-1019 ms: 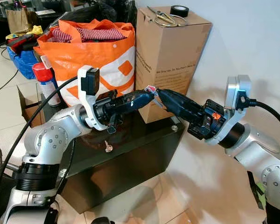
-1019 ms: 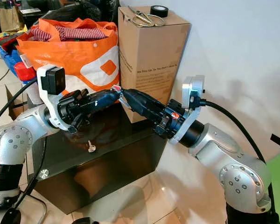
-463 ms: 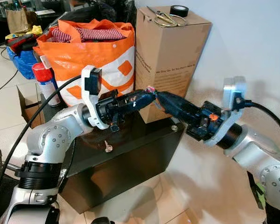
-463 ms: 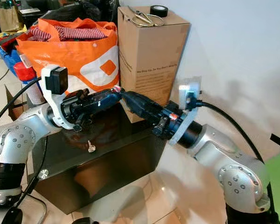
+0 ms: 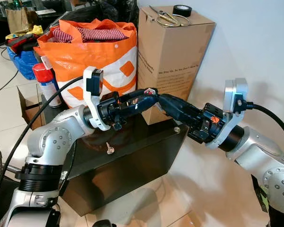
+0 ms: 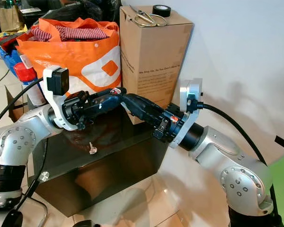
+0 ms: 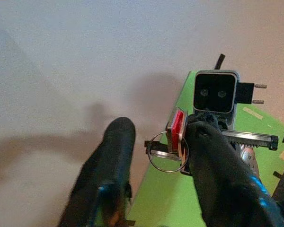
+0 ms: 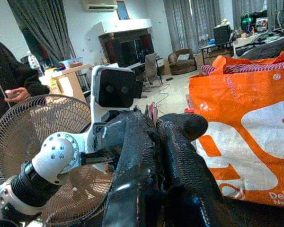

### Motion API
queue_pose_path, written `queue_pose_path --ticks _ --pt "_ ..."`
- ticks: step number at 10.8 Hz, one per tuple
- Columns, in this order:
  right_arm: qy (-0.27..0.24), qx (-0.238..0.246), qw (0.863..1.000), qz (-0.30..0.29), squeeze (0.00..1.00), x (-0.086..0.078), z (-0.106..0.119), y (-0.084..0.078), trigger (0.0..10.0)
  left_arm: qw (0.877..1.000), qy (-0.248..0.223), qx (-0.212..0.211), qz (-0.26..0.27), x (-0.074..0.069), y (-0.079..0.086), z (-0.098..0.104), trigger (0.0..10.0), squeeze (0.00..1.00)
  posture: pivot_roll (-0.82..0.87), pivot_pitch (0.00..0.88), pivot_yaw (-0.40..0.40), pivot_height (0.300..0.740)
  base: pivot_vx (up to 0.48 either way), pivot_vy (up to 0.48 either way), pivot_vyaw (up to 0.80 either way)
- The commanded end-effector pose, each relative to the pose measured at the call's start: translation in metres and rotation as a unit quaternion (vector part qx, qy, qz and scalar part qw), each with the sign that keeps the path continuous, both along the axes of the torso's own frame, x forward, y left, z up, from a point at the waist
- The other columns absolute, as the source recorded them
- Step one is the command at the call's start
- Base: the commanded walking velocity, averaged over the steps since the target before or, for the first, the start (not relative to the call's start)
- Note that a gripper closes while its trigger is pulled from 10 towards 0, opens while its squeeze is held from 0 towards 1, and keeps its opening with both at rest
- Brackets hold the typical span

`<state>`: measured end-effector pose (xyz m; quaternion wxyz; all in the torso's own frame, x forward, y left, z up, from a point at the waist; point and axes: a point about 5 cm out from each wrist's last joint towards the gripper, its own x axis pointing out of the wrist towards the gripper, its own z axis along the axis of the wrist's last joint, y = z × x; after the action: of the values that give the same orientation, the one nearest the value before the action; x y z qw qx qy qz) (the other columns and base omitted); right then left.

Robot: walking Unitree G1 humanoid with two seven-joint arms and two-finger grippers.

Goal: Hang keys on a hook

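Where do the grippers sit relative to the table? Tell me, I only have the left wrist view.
Observer: They meet tip to tip above the dark table, in front of the box. The left gripper comes from the bag side and the right gripper from the wall side.
Operator: Report what lies on the table under them.
Observer: A single key lies on the glass, below the left arm.
Operator: Check the right gripper's fingers.
Observer: In the right wrist view they look pressed together, with the keys showing red at their tips.
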<state>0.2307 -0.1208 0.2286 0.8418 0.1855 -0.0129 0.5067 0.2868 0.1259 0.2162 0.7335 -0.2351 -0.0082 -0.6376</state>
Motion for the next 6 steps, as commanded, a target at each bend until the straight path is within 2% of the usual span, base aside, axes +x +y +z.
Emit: queue_pose_path --ticks 1,4,6 --pt "-0.001 -0.006 1.0 -0.01 0.0 0.001 0.0 -0.004 0.0 1.0 -0.007 0.0 0.005 0.0 0.003 0.006 10.0 1.0 -0.1 0.0 -0.034 0.74 0.0 0.0 0.0" --pt "0.031 -0.035 0.997 -0.06 0.0 0.007 -0.014 -0.019 0.0 0.999 -0.012 -0.003 0.052 -0.007 0.029 0.011 10.0 1.0 -0.09 0.0 -0.035 0.74 0.0 0.0 0.0" --pt "0.058 -0.054 0.993 -0.092 0.0 0.01 -0.025 -0.023 0.0 0.996 -0.012 0.019 0.085 -0.015 0.044 0.009 10.0 1.0 -0.09 0.0 -0.029 0.74 0.0 0.0 0.0"
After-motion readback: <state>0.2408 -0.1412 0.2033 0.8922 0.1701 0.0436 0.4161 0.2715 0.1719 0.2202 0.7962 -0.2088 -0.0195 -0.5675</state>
